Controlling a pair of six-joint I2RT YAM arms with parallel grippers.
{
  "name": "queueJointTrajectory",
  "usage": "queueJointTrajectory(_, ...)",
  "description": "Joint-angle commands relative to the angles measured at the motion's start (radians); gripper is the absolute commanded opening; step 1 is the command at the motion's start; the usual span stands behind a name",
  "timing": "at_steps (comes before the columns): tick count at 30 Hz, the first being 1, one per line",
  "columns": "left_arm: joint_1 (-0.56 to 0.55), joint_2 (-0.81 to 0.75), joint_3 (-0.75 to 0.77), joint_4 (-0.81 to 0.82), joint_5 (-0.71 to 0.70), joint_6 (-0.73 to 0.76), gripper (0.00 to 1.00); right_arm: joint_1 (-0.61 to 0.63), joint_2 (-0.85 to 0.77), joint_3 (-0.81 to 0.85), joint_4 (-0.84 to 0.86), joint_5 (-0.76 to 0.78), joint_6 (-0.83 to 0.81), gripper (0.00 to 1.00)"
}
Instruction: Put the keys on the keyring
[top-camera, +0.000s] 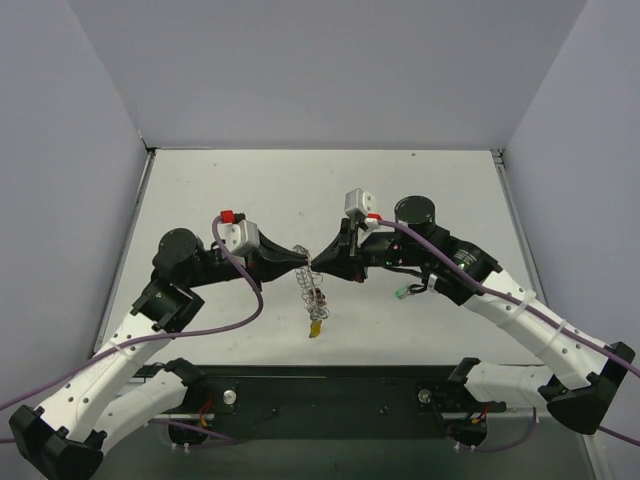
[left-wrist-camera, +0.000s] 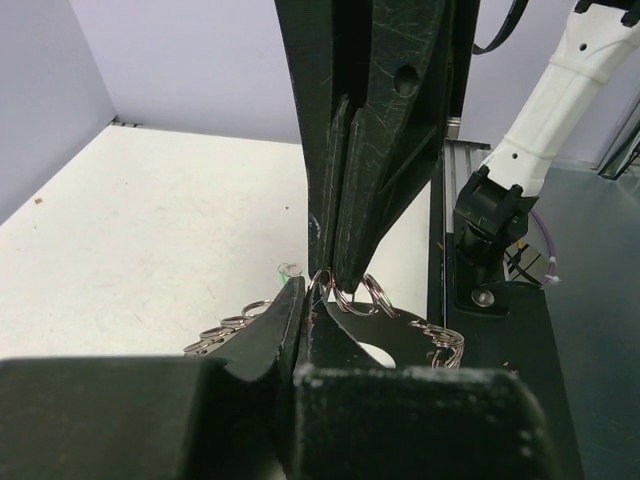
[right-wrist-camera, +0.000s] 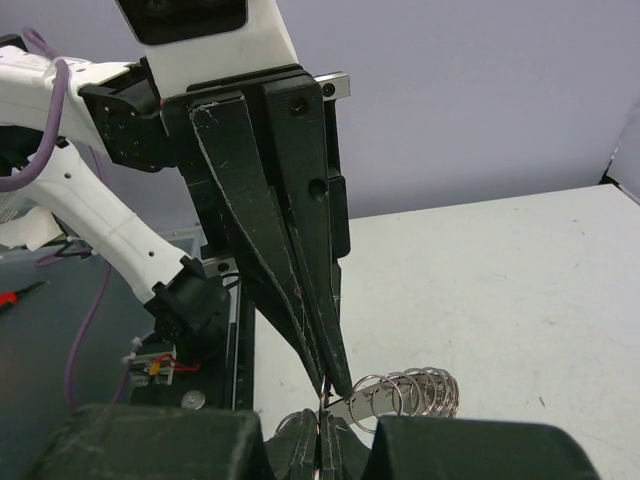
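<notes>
Both grippers meet tip to tip above the table's middle. My left gripper (top-camera: 300, 262) is shut and my right gripper (top-camera: 318, 265) slightly open on the top of the keyring (top-camera: 311, 288), a silver ring fringed with wire loops that hangs between and below them. A yellow-headed key (top-camera: 316, 328) dangles at its bottom end. In the left wrist view my left gripper (left-wrist-camera: 303, 305) pinches the keyring (left-wrist-camera: 372, 297) beside the right fingers (left-wrist-camera: 345, 230). In the right wrist view my right gripper (right-wrist-camera: 322, 430) is opening at a wire of the keyring (right-wrist-camera: 420, 392) under the left fingers (right-wrist-camera: 300, 300).
A green-headed key (top-camera: 402, 293) lies on the white table under the right arm; it also shows in the left wrist view (left-wrist-camera: 289, 270). Grey walls stand on three sides. The black base rail (top-camera: 330, 390) runs along the near edge.
</notes>
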Motion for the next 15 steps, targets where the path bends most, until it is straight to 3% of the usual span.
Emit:
queueJointTrajectory(1, 0.008, 0.004, 0.061, 0.03, -0.079, -0.002, 0.0, 0.021, -0.037, 0.021, -0.032, -0.007, -0.029, 0.1)
queueJointTrajectory(4, 0.008, -0.015, 0.046, 0.055, -0.094, -0.005, 0.0, 0.021, -0.041, 0.008, -0.032, 0.005, -0.035, 0.34)
queueJointTrajectory(15, 0.008, -0.021, 0.041, 0.067, -0.117, -0.019, 0.0, 0.016, -0.022, 0.009, -0.023, -0.079, -0.036, 0.44)
